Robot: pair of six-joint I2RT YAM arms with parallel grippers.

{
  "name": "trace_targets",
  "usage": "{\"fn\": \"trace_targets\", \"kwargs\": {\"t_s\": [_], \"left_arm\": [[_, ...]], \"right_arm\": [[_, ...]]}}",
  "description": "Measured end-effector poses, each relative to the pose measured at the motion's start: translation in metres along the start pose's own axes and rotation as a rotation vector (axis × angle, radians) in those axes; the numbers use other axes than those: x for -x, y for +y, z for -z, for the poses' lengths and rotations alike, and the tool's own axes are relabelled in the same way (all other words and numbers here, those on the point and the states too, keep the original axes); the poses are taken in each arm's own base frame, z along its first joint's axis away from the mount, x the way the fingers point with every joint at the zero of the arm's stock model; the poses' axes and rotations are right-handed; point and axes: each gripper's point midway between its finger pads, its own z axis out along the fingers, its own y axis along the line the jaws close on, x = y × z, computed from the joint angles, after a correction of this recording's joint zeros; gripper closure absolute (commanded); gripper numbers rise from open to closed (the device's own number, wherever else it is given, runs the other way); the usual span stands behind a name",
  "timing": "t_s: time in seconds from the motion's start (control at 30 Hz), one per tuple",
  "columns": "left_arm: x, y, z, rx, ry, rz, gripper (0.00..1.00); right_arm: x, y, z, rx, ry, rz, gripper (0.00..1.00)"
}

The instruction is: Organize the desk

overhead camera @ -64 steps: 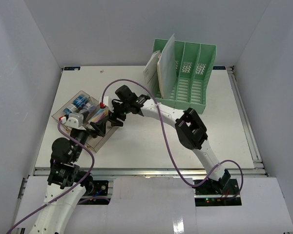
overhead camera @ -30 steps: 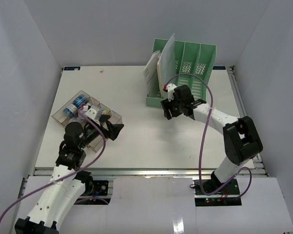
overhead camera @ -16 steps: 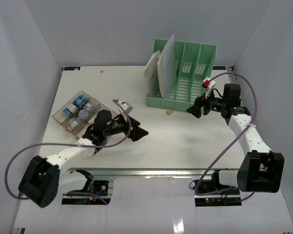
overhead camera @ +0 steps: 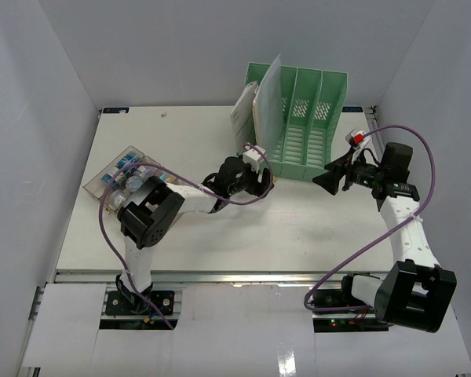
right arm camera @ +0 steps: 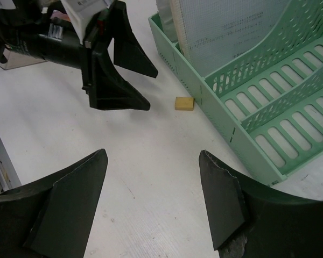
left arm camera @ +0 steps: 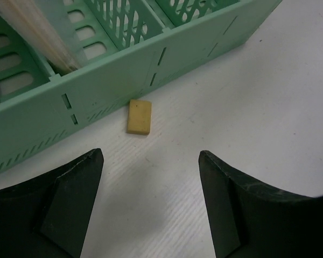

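The white desk point(overhead camera: 220, 236) carries a green file rack point(overhead camera: 306, 118) at the back and a clear compartment tray point(overhead camera: 129, 177) at the left. A small tan block point(left arm camera: 139, 116) lies on the desk against the rack's front wall point(left arm camera: 124, 80); it also shows in the right wrist view point(right arm camera: 184, 103). My left gripper point(left arm camera: 151, 161) is open and empty, just short of the block, low over the desk. My right gripper point(right arm camera: 153, 156) is open and empty, further right point(overhead camera: 323, 174), facing the block and the left gripper point(right arm camera: 149, 88).
Papers and folders point(overhead camera: 263, 102) stand in the rack's left slots; the other slots point(right arm camera: 280, 107) hold nothing. The tray holds several small items. A metal rail point(overhead camera: 235, 275) runs along the desk's near edge. Walls enclose three sides.
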Motion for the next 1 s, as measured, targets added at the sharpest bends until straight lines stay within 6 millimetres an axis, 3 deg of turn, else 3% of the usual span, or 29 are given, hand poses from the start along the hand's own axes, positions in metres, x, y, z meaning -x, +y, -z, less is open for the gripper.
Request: {"fn": "trace_targets", "kwargs": {"t_s": [0.37, 0.6, 1.0], "left_arm": [[-0.025, 0.004, -0.047, 0.092, 0.024, -0.076, 0.16], [-0.026, 0.012, -0.059, 0.143, 0.023, -0.104, 0.18], [-0.029, 0.019, -0.067, 0.176, 0.051, -0.121, 0.36]], "right_arm": [[0.001, -0.002, 0.004, -0.013, -0.006, 0.003, 0.24], [0.002, -0.004, 0.005, -0.016, -0.010, 0.002, 0.24], [0.002, -0.006, 0.007, -0.025, -0.013, 0.001, 0.24]]}}
